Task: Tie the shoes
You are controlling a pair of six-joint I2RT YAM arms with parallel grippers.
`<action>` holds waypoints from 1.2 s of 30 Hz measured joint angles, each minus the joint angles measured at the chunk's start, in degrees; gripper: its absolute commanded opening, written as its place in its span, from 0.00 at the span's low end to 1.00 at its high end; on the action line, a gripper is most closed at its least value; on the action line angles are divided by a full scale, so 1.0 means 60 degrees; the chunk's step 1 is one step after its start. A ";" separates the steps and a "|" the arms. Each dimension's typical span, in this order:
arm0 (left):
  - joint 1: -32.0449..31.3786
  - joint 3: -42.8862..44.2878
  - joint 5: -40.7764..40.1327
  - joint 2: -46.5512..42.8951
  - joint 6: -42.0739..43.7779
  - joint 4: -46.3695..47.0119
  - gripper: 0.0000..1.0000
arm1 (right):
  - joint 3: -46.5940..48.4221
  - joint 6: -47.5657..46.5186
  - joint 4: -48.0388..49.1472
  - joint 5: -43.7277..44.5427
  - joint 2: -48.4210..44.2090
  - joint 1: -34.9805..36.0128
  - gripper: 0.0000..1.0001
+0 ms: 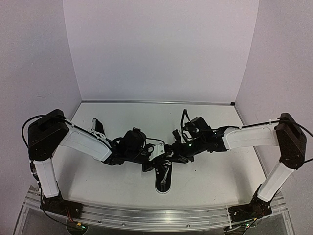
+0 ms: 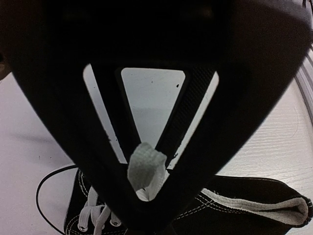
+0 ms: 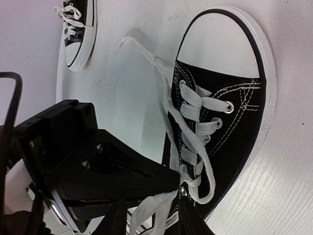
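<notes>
– Starting at the left of the overhead frame, is anything tied?
– No. The second shoe lies on the counter at left centre, just beyond the left arm. Its laces are threaded, but I see no bow on it.
– And the middle?
– The near shoe lies low centre, under both arms. The left end effector is pressed together on a white lace end, lifted above that shoe.
– And the right?
– The right end effector straddles loose laces at the shoe's throat. I cannot tell whether it pinches them.
– So how far along?
– Early, I judge. With no knot visible, both shoes remain to be tied.
</notes>
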 measured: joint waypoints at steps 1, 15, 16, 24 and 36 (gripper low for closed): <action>0.0000 0.0000 0.0000 0.0000 0.0000 0.0000 0.00 | 0.0000 0.0029 0.0000 0.0011 0.0057 0.0000 0.20; 0.0044 0.0131 -0.0469 -0.0481 -0.0076 -0.1348 0.44 | 0.0000 0.0112 0.0033 0.0250 0.0145 0.0000 0.00; 0.0102 0.0133 -0.0525 -0.0737 -0.0123 -0.1719 0.45 | 0.0000 0.0112 0.0034 0.0252 0.0145 0.0000 0.00; 0.1968 0.1249 -0.1024 -0.2030 -0.0275 -0.4836 0.47 | 0.0000 0.0105 0.0036 0.0252 0.0145 0.0000 0.00; 0.2700 0.2792 -0.1550 0.0515 0.0354 -0.7882 0.47 | 0.0007 0.0105 0.0036 0.0246 0.0145 0.0000 0.00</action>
